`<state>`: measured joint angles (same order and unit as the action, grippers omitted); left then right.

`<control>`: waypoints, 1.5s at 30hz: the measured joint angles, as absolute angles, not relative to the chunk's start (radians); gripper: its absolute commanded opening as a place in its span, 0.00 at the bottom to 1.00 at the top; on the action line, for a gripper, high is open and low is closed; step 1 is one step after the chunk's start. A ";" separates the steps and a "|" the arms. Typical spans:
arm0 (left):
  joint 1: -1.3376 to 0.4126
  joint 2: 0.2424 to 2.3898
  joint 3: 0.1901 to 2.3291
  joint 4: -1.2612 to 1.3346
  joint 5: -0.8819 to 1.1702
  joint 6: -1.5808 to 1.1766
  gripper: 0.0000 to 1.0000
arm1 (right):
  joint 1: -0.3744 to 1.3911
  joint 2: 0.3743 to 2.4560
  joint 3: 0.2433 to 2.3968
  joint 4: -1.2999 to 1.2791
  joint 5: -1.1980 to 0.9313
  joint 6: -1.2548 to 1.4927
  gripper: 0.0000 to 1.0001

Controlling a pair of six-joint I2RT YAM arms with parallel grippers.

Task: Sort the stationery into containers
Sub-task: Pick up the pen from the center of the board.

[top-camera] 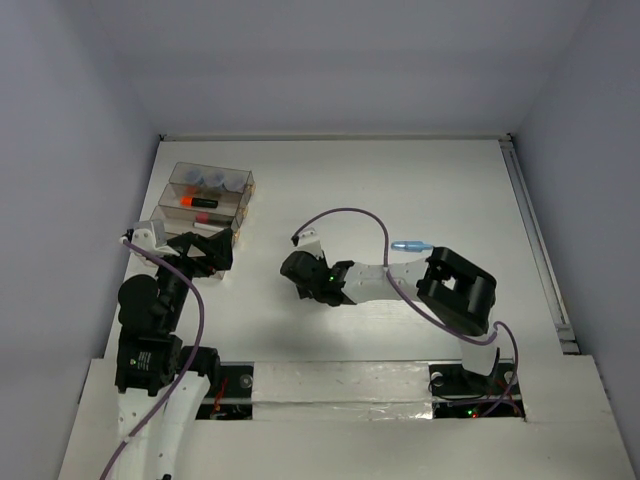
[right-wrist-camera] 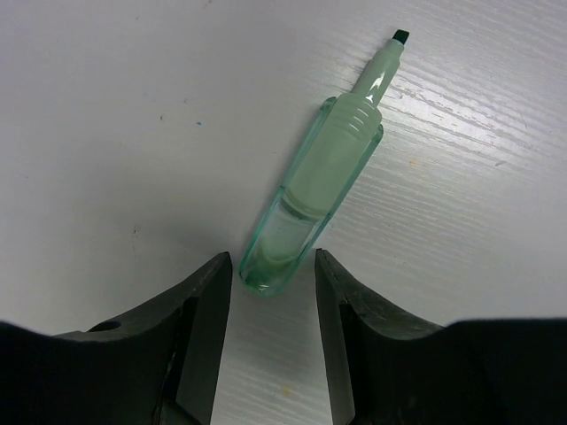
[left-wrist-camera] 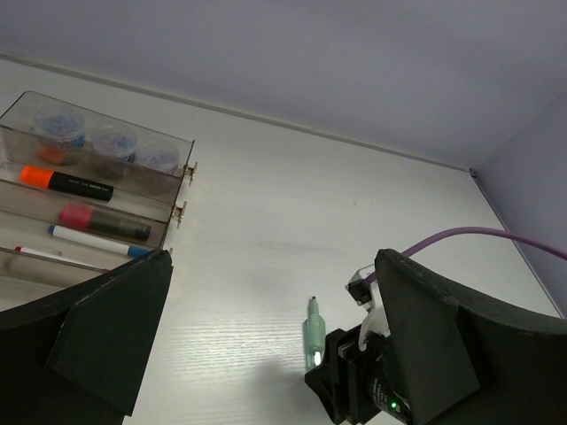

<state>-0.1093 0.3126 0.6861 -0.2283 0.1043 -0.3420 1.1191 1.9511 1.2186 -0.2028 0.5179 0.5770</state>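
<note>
A pale green marker [right-wrist-camera: 310, 190], uncapped with its dark tip pointing away, lies flat on the white table. My right gripper [right-wrist-camera: 273, 274] is open, its fingertips on either side of the marker's butt end with small gaps. The marker also shows in the left wrist view [left-wrist-camera: 313, 336], in front of the right gripper [left-wrist-camera: 354, 381]. The clear stepped bins [top-camera: 243, 186] stand at the far left. They hold round grey-blue pots [left-wrist-camera: 111, 142], an orange highlighter [left-wrist-camera: 66, 181], a pink highlighter [left-wrist-camera: 102, 221] and a blue-capped pen [left-wrist-camera: 89, 239]. My left gripper [top-camera: 205, 252] is open and empty beside the bins.
A light blue marker [top-camera: 412, 245] lies on the table just behind the right arm's forearm. A red-capped pen [left-wrist-camera: 44, 257] lies in the nearest bin row. White walls close the table on the far and left sides, and a rail [top-camera: 540, 250] runs along its right edge.
</note>
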 measured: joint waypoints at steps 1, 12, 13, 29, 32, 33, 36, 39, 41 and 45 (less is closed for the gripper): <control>-0.109 0.313 0.686 -0.228 0.104 -0.342 0.99 | 1.119 1.951 1.219 -0.202 0.520 0.578 0.44; -0.109 0.322 0.685 -0.228 0.104 -0.342 0.99 | 1.119 1.951 1.205 -0.181 0.566 0.594 0.43; -0.109 0.322 0.685 -0.228 0.104 -0.342 0.99 | 1.119 1.951 1.200 -0.175 0.571 0.595 0.45; -0.109 0.323 0.685 -0.228 0.104 -0.342 0.99 | 1.106 1.946 1.175 -0.122 0.578 0.599 0.36; -0.109 0.323 0.685 -0.228 0.104 -0.342 0.99 | 1.105 1.946 1.174 -0.120 0.581 0.599 0.31; -0.109 0.324 0.685 -0.228 0.104 -0.342 0.99 | 1.105 1.946 1.170 -0.114 0.580 0.601 0.27; -0.109 0.324 0.685 -0.228 0.104 -0.342 0.99 | 1.103 1.945 1.162 -0.097 0.584 0.599 0.23; -0.109 0.324 0.685 -0.228 0.104 -0.342 0.99 | 1.101 1.931 1.140 -0.078 0.585 0.593 0.19; -0.109 0.330 0.685 -0.228 0.100 -0.344 0.99 | 1.098 1.894 1.097 -0.078 0.580 0.581 0.17; -0.109 0.363 0.685 -0.227 0.107 -0.360 0.99 | 1.093 1.738 1.002 -0.133 0.533 0.528 0.16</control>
<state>-0.1093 0.3630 0.6846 -0.2268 0.1066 -0.3595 1.0927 1.7382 1.0023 -0.1333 0.5327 0.5278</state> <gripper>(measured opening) 0.989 0.324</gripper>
